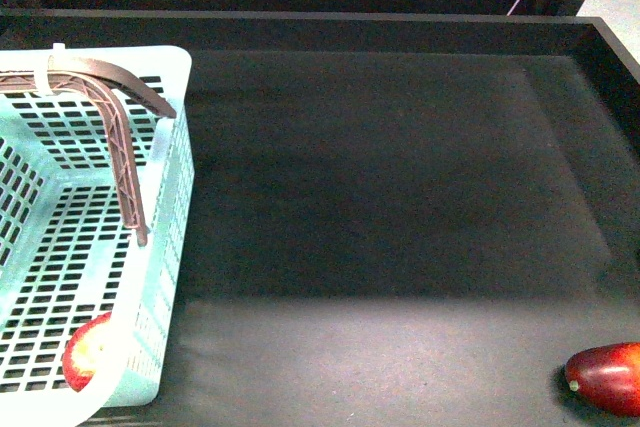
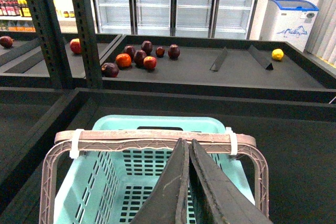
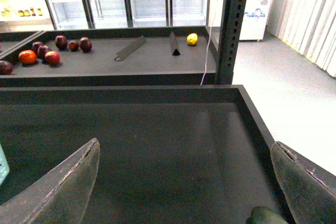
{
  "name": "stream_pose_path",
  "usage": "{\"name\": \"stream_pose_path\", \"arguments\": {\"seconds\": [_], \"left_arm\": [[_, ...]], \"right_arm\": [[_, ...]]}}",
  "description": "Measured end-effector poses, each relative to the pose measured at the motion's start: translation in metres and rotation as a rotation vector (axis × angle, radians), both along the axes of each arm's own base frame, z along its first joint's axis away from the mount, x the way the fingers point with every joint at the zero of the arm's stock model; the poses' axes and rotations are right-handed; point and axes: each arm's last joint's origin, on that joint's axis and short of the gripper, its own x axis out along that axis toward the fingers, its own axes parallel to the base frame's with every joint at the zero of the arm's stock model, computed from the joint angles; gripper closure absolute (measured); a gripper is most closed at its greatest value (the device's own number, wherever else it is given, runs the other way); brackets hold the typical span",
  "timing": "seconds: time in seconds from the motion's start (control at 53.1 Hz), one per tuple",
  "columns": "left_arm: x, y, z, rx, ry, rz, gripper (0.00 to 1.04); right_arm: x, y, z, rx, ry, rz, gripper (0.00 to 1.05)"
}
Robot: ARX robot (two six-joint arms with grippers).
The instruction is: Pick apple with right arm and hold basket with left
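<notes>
- Your apple (image 1: 88, 355) sat inside the basket (image 1: 172, 197), in its near corner against the side wall, only partly in sight through the open top.
- You should have expected it to be firm, smooth and fairly heavy for its size; round skin like that slips, so the widest part was the place to take it, pressed gently to avoid bruising.
- The basket looked light and stiff; its thick rim was the sound hold.
- Your left gripper (image 2: 188, 182) had its fingers (image 2: 170, 192) pressed together, above the basket and clamped on nothing.
- Your right gripper (image 3: 184, 182) had its fingers (image 3: 63, 187) spread wide over the bare dark surface (image 1: 400, 197), well apart from the apple.
- The darker elongated fruit (image 1: 606, 377) lay at the near right.
</notes>
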Motion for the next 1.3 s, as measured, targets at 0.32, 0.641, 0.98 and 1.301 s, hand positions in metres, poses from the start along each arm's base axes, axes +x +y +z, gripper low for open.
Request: {"name": "stream_pose_path", "arguments": {"seconds": [0.32, 0.641, 0.98, 1.301], "left_arm": [[-0.0100, 0.0001, -0.0025, 0.000, 0.004, 0.000, 1.01], [-0.0100, 0.0001, -0.0027, 0.000, 0.005, 0.000, 1.01], [-0.0100, 0.0001, -0.0027, 0.000, 0.005, 0.000, 1.01], [-0.0100, 0.0001, -0.0027, 0.000, 0.005, 0.000, 0.53]], "right_arm": [[0.0000, 0.0000, 0.0000, 0.000, 0.000, 0.000, 0.09], [0.0000, 0.0000, 0.0000, 0.000, 0.000, 0.000, 0.09], [0.0000, 0.0000, 0.0000, 0.000, 0.000, 0.000, 0.09], [0.0000, 0.0000, 0.0000, 0.000, 0.000, 0.000, 0.09]]}}
